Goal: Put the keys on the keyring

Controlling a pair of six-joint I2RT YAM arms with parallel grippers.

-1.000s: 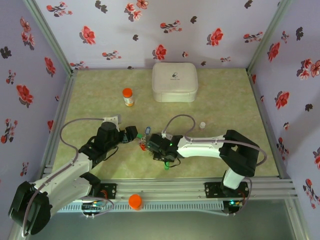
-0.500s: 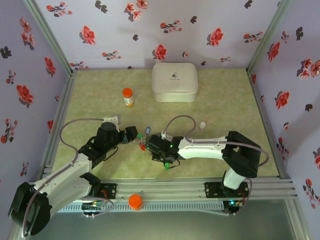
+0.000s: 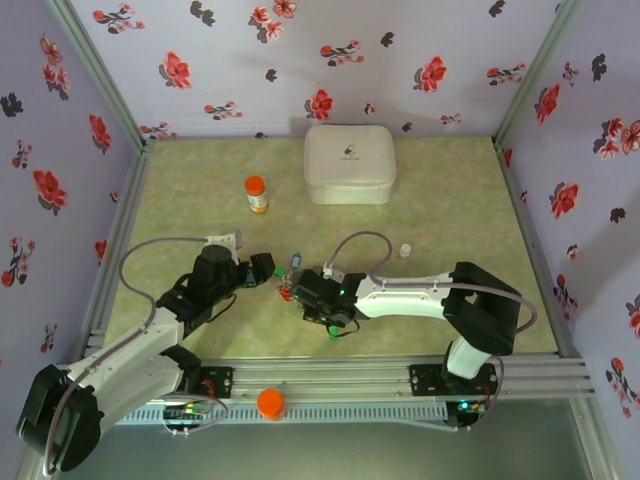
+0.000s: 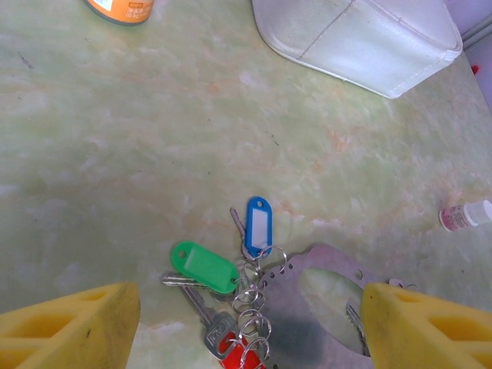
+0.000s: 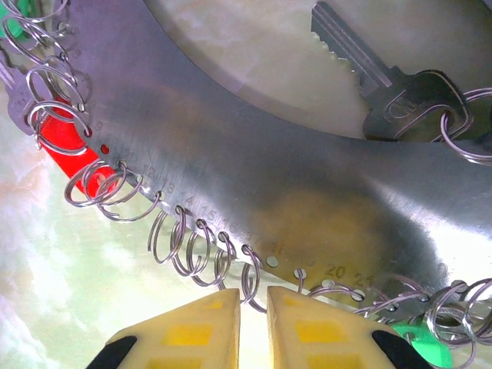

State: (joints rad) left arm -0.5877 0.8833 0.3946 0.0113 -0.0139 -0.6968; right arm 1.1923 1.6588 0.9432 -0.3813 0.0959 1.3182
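The keyring [image 4: 301, 311] is a flat grey metal ring with holes along its rim, each carrying a small split ring. It lies on the table between my grippers. Keys with a green tag [image 4: 204, 266], a blue tag [image 4: 258, 225] and a red tag [image 4: 237, 350] hang at its left side. My left gripper [image 4: 246, 300] is open, its yellow fingers in the air to the left of this cluster. My right gripper [image 5: 254, 304] is almost closed, with its tips just apart at the keyring's [image 5: 269, 154] rim. A silver key [image 5: 384, 84] lies inside the ring's opening.
A white zipped case [image 3: 349, 163] stands at the back, an orange-capped bottle [image 3: 257, 193] to its left. A small white vial [image 3: 405, 250] sits behind the right arm. An orange round object [image 3: 270, 402] rests on the front rail. Walls close in three sides.
The right gripper's fingers have stayed about as open as before. Both arms stay almost where they were.
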